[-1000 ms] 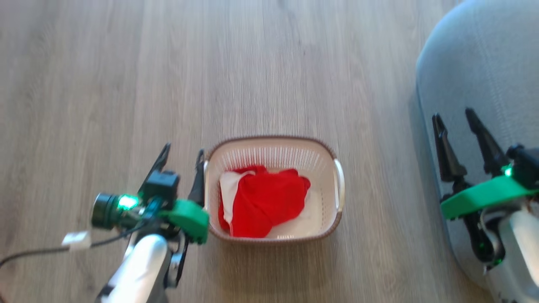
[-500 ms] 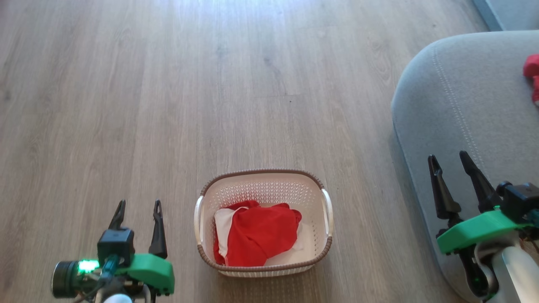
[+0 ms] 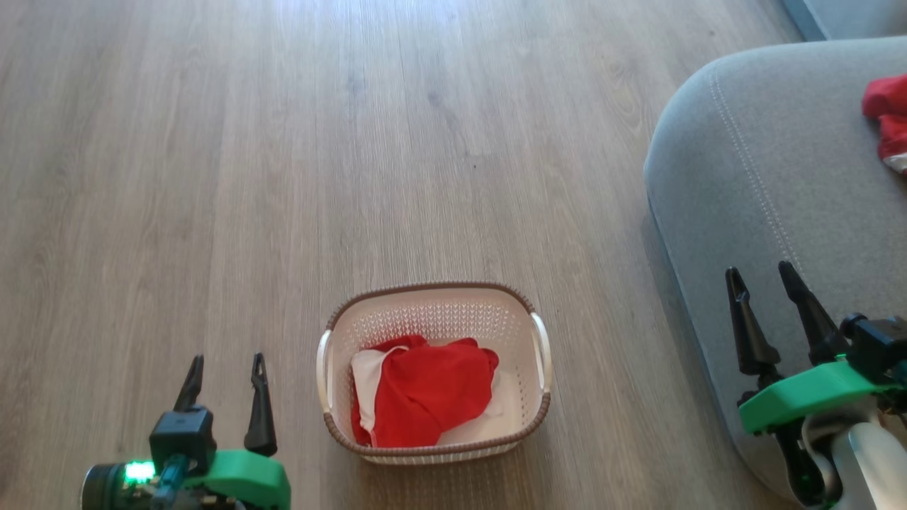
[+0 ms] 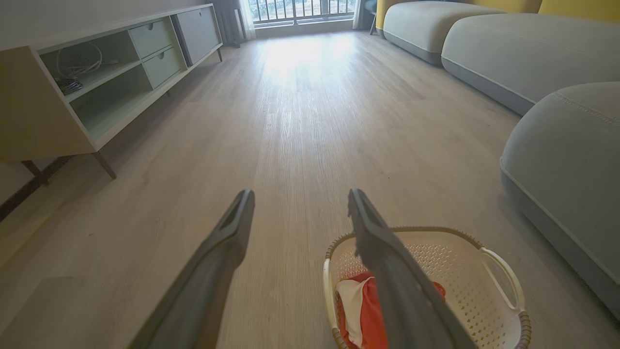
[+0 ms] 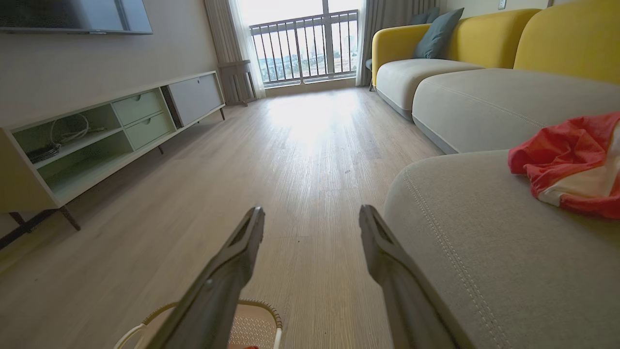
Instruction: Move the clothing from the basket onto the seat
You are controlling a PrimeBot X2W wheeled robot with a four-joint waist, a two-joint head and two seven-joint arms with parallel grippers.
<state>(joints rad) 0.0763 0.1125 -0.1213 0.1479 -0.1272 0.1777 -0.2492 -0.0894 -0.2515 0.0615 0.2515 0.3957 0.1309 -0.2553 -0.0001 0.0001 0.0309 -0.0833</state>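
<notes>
The left gripper (image 3: 227,361) and right gripper (image 3: 758,270) hang empty, fingers spread. Red-and-white soft clothing (image 3: 425,389) lies crumpled in the cream perforated plastic basket (image 3: 432,287); a deep pinch could snag its wall. Another red garment (image 3: 887,117) lies on the grey upholstered seat (image 3: 765,177).

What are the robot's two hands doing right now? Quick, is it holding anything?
Left gripper: open, holding nothing.
Right gripper: open, holding nothing.
</notes>
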